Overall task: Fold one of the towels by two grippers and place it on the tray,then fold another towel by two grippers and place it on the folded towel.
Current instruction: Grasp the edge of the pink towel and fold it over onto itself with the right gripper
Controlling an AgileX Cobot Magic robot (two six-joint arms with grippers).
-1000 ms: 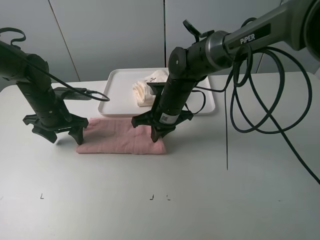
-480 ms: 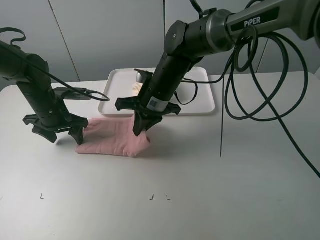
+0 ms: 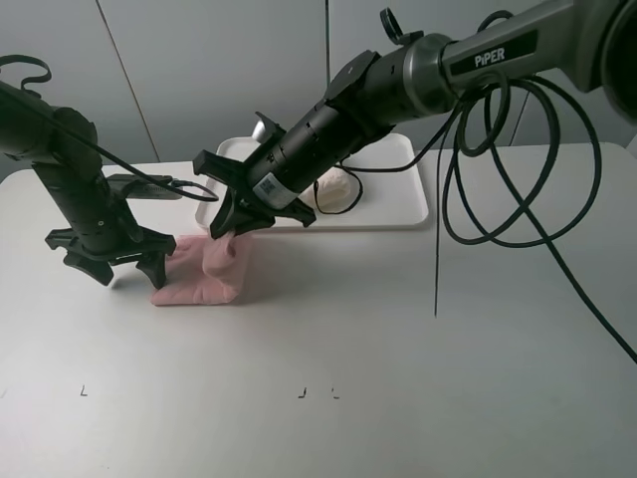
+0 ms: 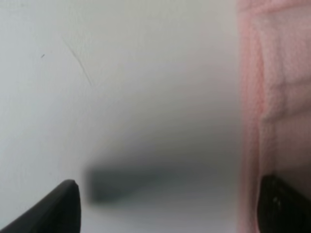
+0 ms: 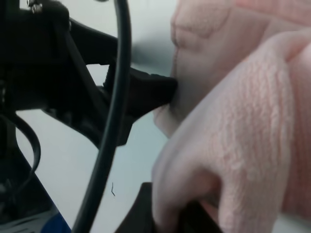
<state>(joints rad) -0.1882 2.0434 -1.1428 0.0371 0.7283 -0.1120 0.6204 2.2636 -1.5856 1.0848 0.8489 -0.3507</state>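
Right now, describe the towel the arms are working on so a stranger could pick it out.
On the white table, in front of the white tray, lies a bunched pink terry towel between the two black grippers. Unlike the cream towel resting on the tray, it is pink and pinched at one end by the right gripper.

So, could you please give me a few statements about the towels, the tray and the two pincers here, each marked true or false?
1. The right pincer is shut on the pink towel. True.
2. The left pincer grips the pink towel. False: it stands open at the towel's left end.
3. The cream towel lies on the white tray. True.
4. The pink towel lies on the tray. False: it is on the table, in front of the tray.
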